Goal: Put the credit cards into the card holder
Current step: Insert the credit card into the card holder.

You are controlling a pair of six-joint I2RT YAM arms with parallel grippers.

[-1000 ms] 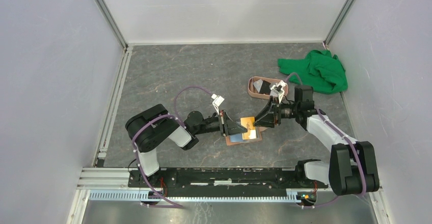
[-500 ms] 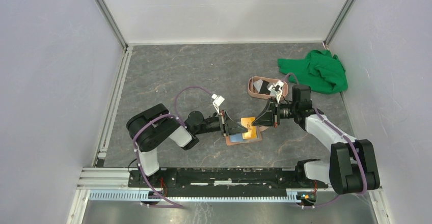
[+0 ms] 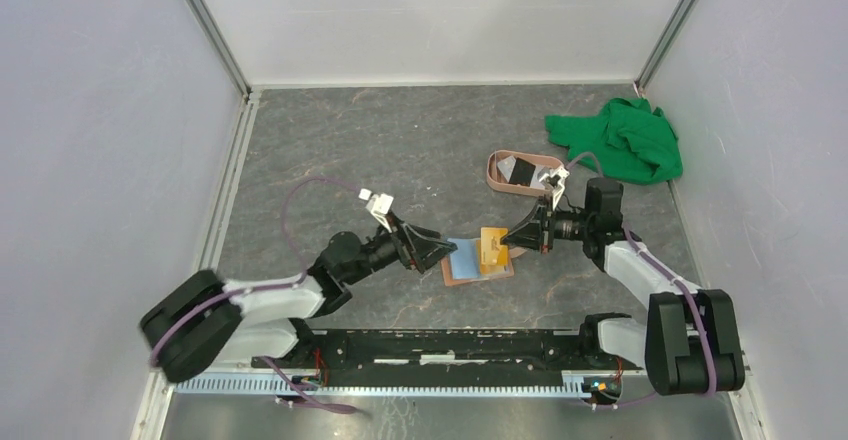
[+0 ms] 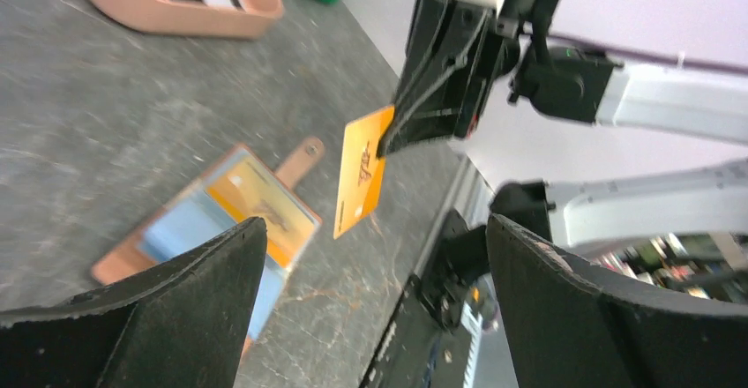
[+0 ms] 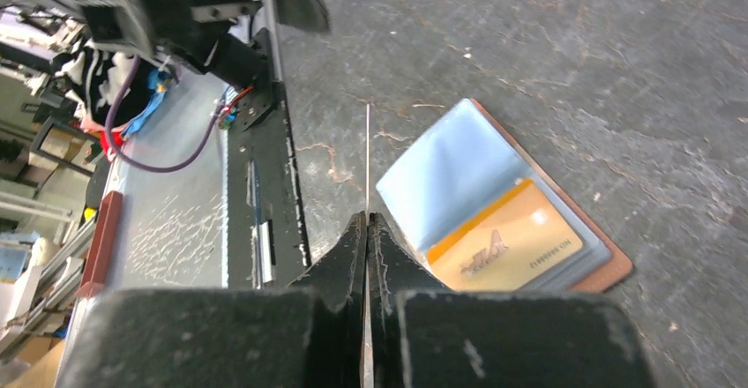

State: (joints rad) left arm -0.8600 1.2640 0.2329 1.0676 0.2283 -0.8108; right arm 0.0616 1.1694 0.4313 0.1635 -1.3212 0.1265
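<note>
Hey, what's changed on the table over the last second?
The left hand let go of the orange card, opened and drew back leftward. The right hand closed on it and holds it upright by the open card holder. The card holder, pink tray and green cloth stayed put.

The pink tray point(image 4: 176, 19) is running off the top edge; a left finger point(image 4: 150, 317) is covering the card holder's point(image 4: 176, 227) corner.
</note>
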